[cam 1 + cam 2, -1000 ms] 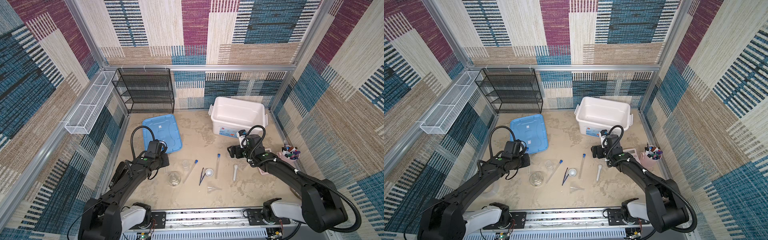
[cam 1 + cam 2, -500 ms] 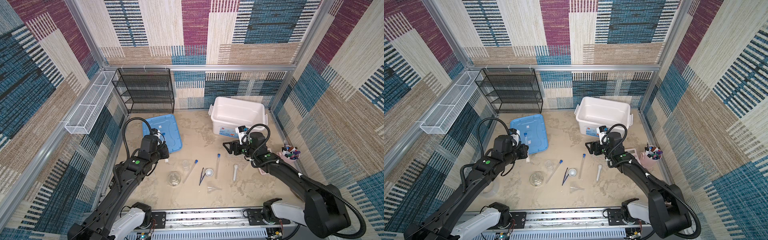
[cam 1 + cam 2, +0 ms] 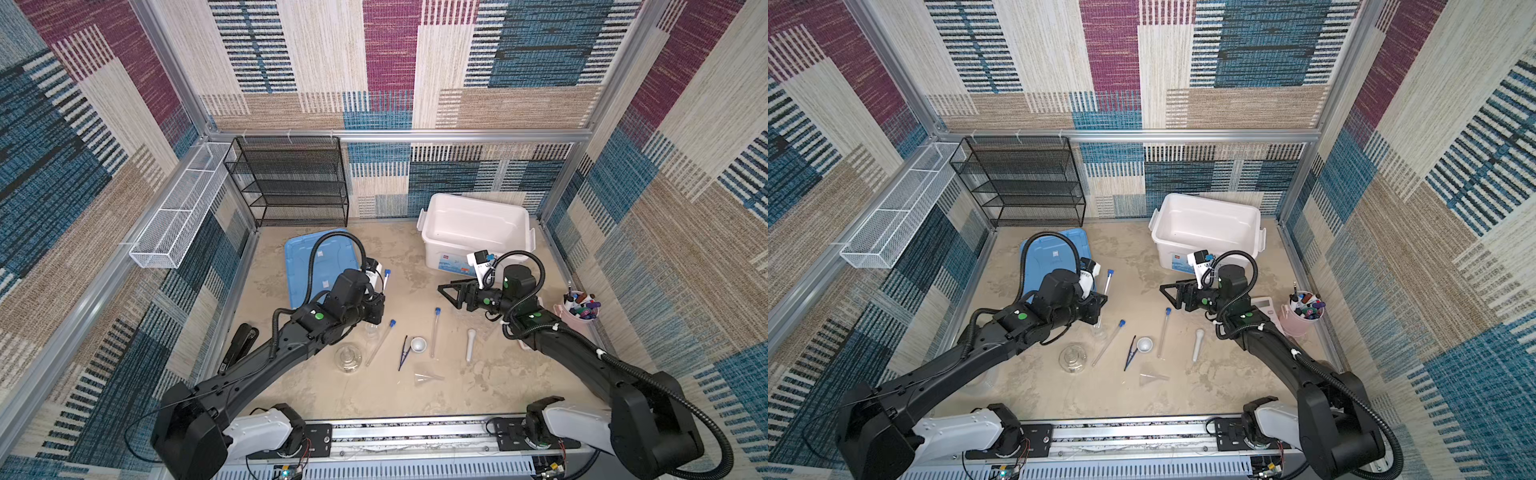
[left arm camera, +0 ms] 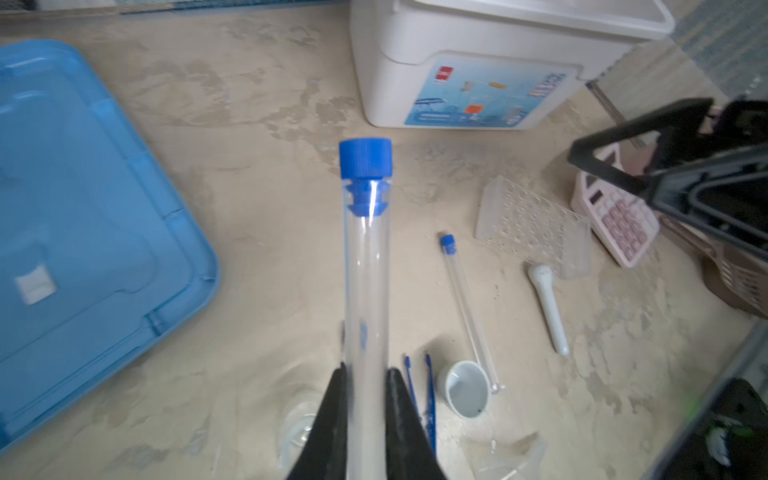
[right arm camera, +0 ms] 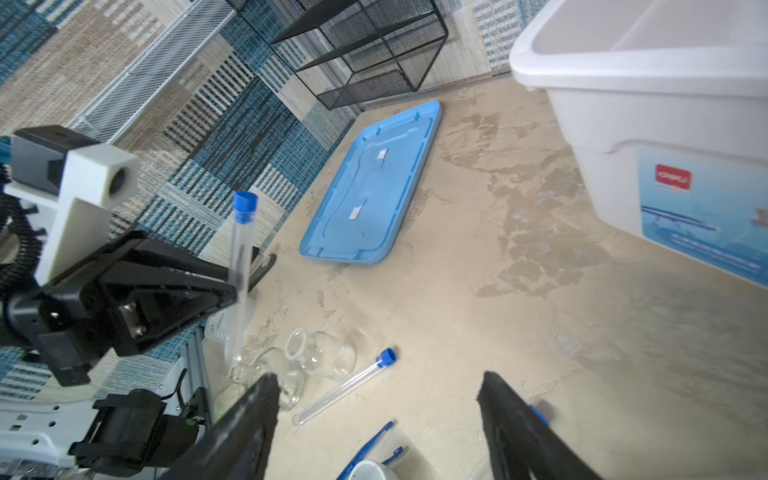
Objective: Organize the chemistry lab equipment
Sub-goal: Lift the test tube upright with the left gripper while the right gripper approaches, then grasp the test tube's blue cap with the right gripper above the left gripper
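Above the surface (image 3: 332, 395), left of its middle, beside a blue lid (image 3: 307, 266), the left fingers (image 4: 330, 419) clamp a test tube (image 4: 365, 266) by its lower half. It is held cap up, seemingly for a handover or for the rack (image 4: 532, 224) near the right edge. The right fingers (image 5: 511, 424) hang spread and empty, facing it. Long, clear and blue-capped, it looks empty. A second tube (image 3: 379, 341) and a third tube (image 3: 434, 332) lie mid-surface.

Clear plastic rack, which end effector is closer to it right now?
Right. The right end effector hovers open close by the rack; the left end effector grips a test tube farther off, beside the blue lid.
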`<state>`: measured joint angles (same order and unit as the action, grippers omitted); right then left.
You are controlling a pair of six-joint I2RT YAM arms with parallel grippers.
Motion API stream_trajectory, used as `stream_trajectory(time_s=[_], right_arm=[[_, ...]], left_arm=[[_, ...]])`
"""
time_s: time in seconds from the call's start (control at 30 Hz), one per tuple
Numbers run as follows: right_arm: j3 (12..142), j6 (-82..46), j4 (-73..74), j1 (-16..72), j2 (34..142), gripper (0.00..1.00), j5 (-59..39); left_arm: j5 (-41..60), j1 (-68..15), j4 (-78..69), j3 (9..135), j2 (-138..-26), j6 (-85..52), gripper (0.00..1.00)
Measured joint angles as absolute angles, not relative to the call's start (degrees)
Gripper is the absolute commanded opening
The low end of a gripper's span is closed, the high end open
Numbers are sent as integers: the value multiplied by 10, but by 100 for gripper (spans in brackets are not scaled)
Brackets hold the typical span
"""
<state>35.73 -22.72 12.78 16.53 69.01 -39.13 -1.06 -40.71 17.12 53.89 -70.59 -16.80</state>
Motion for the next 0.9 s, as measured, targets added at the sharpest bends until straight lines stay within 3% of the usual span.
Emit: stream_trajectory(time_s=[0.27,0.9], right_arm=[[351,-262,182,177,699,75,-432],[357,-306,239,208,758,53,-463]], left_arm=[[6,-460,125,554,-762,-138,12],[36,-496,68,566,-827,-129,11]])
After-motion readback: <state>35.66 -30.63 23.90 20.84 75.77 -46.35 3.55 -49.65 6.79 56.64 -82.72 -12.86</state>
